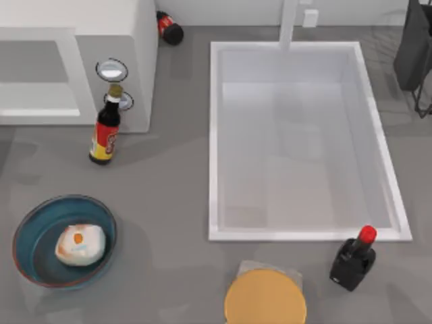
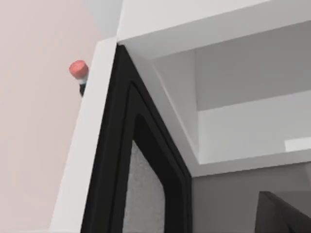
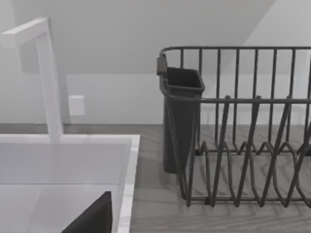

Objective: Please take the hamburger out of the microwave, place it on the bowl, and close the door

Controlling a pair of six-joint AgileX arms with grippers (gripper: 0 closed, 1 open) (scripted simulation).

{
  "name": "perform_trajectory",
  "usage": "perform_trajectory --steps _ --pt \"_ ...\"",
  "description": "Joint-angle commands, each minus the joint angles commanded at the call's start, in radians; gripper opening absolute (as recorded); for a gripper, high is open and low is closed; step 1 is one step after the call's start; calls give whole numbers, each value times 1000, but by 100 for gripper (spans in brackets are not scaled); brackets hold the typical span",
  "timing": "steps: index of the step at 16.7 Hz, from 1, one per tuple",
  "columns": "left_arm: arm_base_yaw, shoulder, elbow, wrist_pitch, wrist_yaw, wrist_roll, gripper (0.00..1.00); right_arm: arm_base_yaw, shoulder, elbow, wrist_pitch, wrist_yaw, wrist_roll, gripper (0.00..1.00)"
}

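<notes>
Left wrist view sits close against the open door [image 2: 141, 194], with the microwave [image 2: 233, 73] cavity beyond; whether either gripper's fingers are spread, I cannot tell. From above, the hamburger [image 1: 80, 244] lies in the bowl [image 1: 30, 233].

A: We note the microwave [image 1: 74, 61] cavity standing open; in the left wrist view its door [image 2: 136, 165] is swung out at an angle beside the opening.

B: We log a sauce bottle [image 1: 105, 131] upright just before the dials. Counter [image 1: 169, 202] between bowl [image 1: 30, 233] and sink [image 1: 304, 135] is bare. Orange disc [image 1: 265, 297] and black bottle [image 1: 352, 260] crowd the near edge.
</notes>
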Motion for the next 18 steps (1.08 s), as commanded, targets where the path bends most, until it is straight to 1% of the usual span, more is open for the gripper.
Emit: perform_trajectory --steps 3,5,8,11,13,18 --pt "264 248 229 -187 155 170 0 0 0 0 0 0 0 100" --pt "421 405 374 -311 256 269 0 0 0 0 0 0 0 100" --pt "594 606 560 -479 390 383 0 0 0 0 0 0 0 100" --pt "681 738 688 -604 486 453 0 0 0 0 0 0 0 100" --pt "701 783 733 -650 521 477 0 0 0 0 0 0 0 100" --pt "700 790 740 -657 526 481 0 0 0 0 0 0 0 100"
